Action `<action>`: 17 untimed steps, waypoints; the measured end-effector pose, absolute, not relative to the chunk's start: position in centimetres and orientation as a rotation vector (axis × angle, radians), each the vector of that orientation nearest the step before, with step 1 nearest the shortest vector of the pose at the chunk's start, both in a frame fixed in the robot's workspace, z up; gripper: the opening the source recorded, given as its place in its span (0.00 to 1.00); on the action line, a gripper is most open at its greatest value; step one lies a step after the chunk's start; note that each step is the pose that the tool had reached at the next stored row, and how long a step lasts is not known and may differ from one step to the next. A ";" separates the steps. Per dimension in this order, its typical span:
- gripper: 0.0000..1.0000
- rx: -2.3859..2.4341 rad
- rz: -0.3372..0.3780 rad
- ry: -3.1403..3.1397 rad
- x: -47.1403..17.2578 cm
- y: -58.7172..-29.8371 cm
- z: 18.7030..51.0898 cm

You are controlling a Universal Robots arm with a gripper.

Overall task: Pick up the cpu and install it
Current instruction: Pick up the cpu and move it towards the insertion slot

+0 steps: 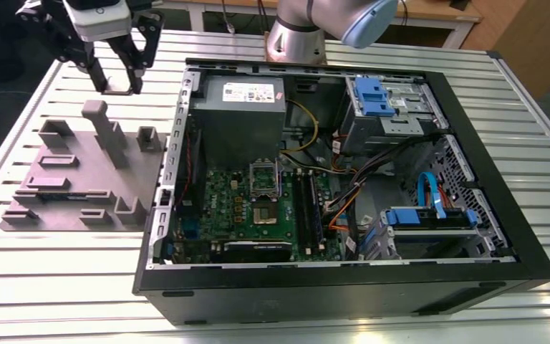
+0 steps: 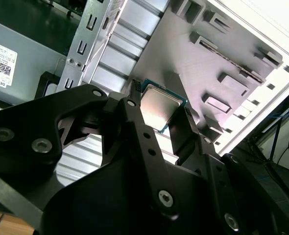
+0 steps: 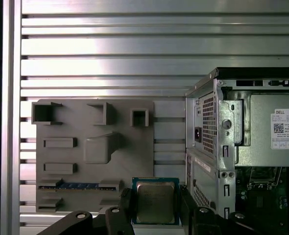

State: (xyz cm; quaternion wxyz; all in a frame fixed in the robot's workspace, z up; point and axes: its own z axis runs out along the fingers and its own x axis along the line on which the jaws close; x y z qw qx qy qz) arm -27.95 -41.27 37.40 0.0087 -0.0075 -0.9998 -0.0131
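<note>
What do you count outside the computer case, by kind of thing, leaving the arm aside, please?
cpu: 1
memory stick: 1
grey parts tray: 1
Total: 3
</note>
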 end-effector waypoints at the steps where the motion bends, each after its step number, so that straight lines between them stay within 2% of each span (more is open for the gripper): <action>1: 0.47 -0.023 -0.041 -3.124 -27.9 -41.3 37.4; 17: 0.47 -0.023 -0.041 -3.124 -27.2 -41.3 37.4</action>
